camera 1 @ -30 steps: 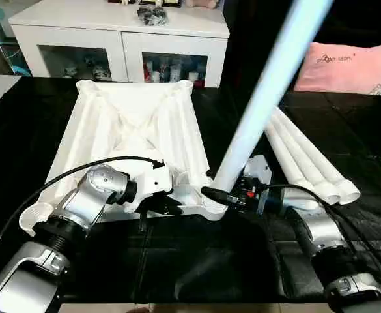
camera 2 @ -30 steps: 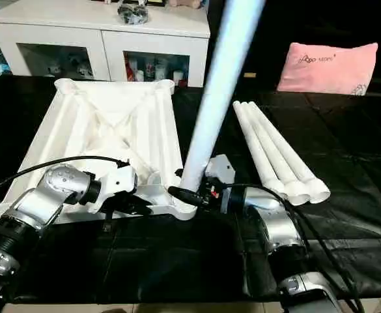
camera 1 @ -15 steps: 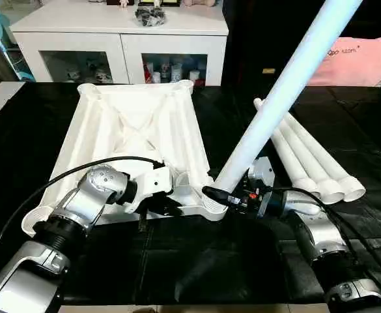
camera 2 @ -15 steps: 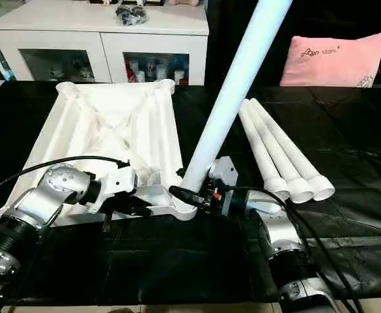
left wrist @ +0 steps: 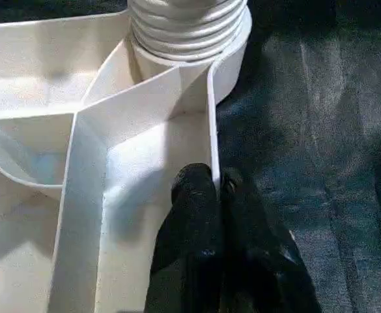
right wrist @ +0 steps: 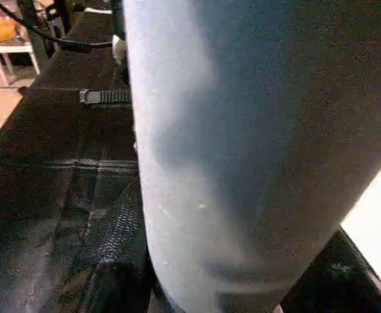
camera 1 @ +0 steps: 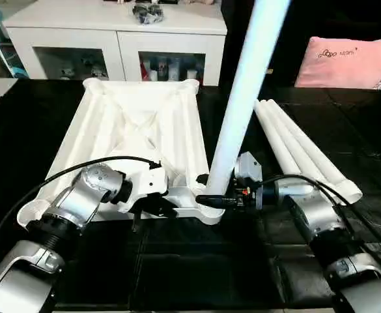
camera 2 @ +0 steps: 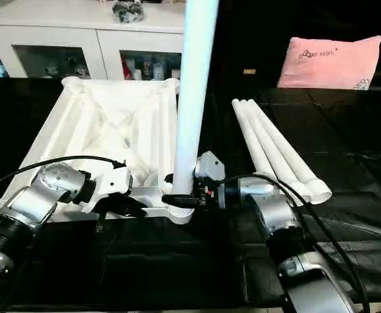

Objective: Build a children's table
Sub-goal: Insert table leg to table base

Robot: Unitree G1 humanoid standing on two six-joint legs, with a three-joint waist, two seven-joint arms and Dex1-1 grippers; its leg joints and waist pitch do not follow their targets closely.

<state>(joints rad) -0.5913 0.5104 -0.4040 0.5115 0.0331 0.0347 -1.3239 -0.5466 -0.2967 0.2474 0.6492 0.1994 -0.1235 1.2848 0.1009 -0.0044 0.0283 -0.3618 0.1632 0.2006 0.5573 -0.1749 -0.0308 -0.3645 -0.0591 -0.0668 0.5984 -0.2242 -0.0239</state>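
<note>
Left eye view: the leg (camera 1: 242, 98) now stands nearer upright than before.

White glass-door cabinet (camera 1: 118, 49), pink pillow (camera 1: 346, 60), black mat (camera 1: 197, 267).

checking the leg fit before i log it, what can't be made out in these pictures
- Raised leg: its upper end is cut off by the head views' top edge.
- How deep it sits in the corner socket: hidden inside the socket, left wrist view.
- Right gripper: far finger hidden behind the leg.
- Cabinet contents: too small.
</note>
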